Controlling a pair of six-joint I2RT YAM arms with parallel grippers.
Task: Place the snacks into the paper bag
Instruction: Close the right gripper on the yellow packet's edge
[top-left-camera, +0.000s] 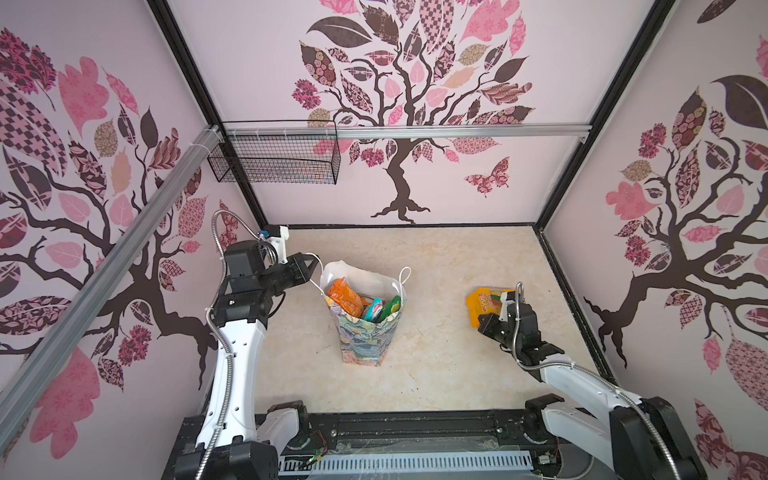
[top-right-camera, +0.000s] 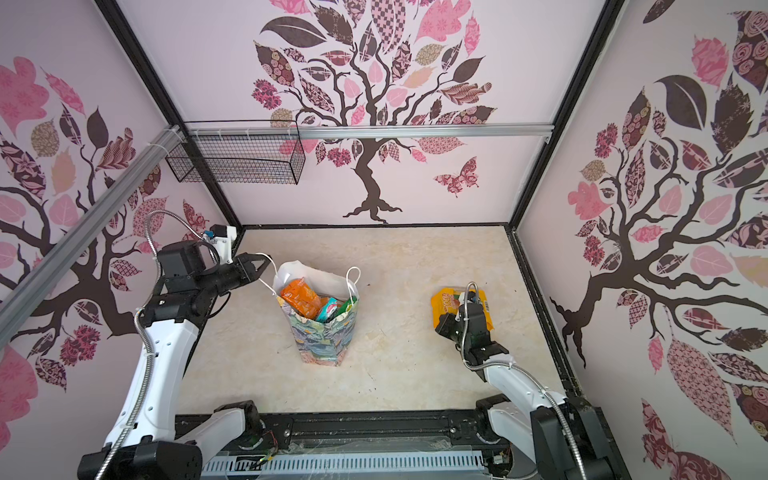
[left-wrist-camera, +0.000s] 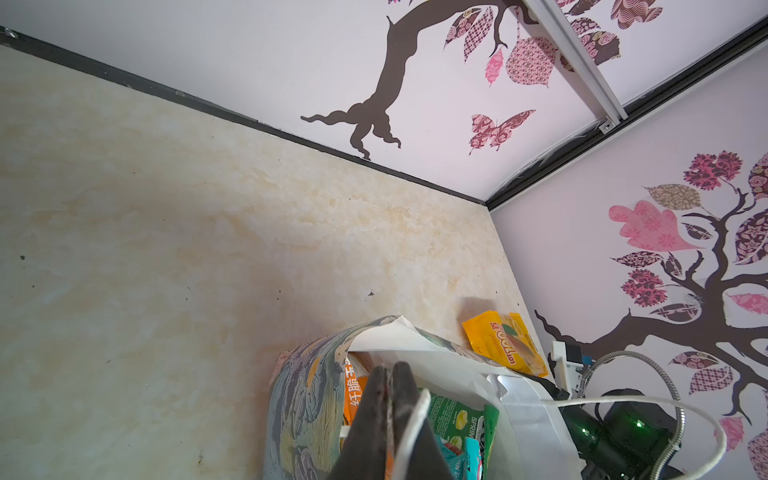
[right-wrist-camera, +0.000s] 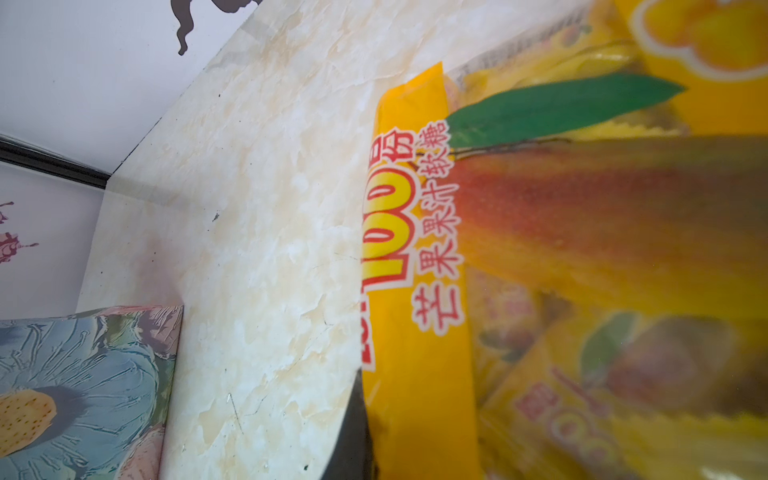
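The left arm rises from the front edge of the table, elbow high and wrist level, pointing at the paper bag standing upright mid-table. The left gripper is pinched tight on the bag's white cord handle. The right arm reaches low and forward, and the right gripper is clamped on the edge of a yellow packet, which is tilted up, well right of the bag. An orange packet, a teal packet and a green packet poke from the bag's mouth.
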